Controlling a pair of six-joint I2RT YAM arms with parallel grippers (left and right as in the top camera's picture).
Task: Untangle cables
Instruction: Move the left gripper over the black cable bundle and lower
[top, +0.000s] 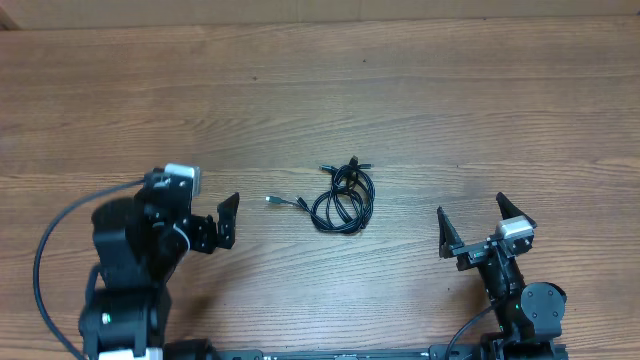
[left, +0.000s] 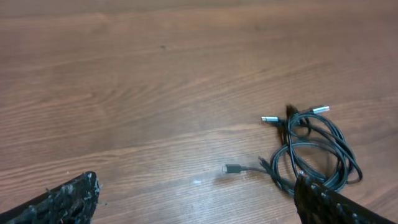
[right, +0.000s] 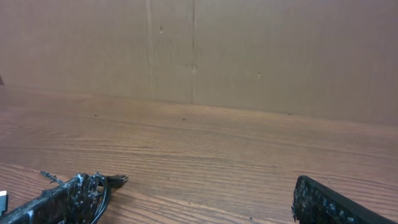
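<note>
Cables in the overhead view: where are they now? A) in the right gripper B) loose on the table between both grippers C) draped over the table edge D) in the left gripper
B: the cables lie bunched on the table, apart from the open left gripper and open right gripper.

Right gripper (right: 193, 198): fingers spread wide, one tip in each lower corner.
Cables (right: 113, 181): black loop and plug beside one finger (mostly hidden behind it).
Table (right: 211, 146): wood-grained.
Wall (right: 261, 50): plain brown.
</note>
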